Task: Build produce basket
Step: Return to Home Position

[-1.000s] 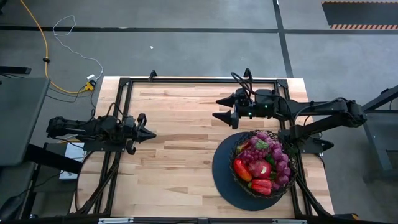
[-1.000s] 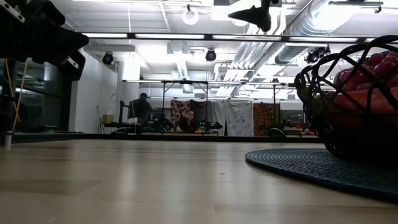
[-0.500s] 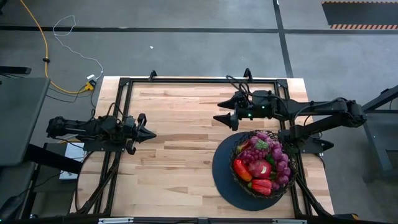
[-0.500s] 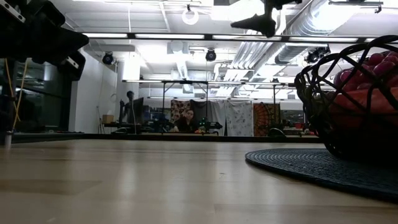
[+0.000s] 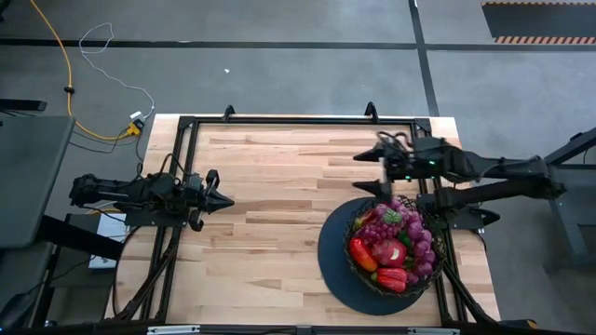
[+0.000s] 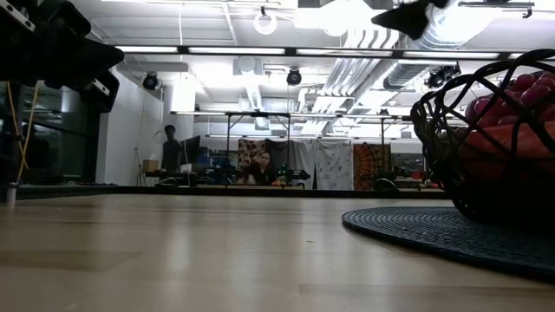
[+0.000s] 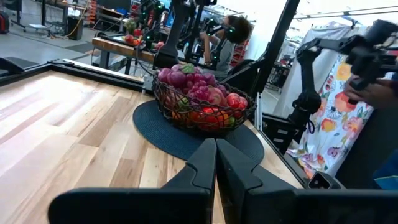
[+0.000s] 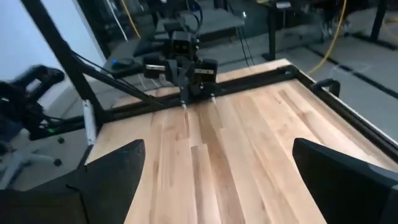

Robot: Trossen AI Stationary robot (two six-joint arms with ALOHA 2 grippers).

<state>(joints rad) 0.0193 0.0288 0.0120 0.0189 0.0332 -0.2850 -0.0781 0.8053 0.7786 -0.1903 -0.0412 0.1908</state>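
Observation:
The basket [image 5: 353, 233], a black wire-mesh bowl, stands on its dark round disc base [image 5: 335, 265] at the table's right near corner. The produce [image 5: 391, 244] fills it: purple grapes, red peppers and a red fruit. The basket [image 7: 202, 106] also shows in the left wrist view, and the basket [image 6: 486, 130] in the low view. My right gripper [image 5: 363, 174] hovers wide open just beyond the basket's far side and touches nothing. In its own wrist view, my right gripper [image 8: 219, 149] faces across the table. My left gripper [image 5: 228, 199] waits shut at the table's left edge; in its wrist view, my left gripper [image 7: 216, 146] points at the basket.
A black metal frame [image 5: 298, 120] runs along the table's edges. Bare wood tabletop [image 5: 279, 214] lies between my left gripper and the basket. Beyond the table, a person [image 6: 169, 143] stands in the room and another person [image 7: 227, 34] sits behind the basket.
My right gripper has drawn back toward the table's right edge, staying wide open. The basket and produce have kept still.

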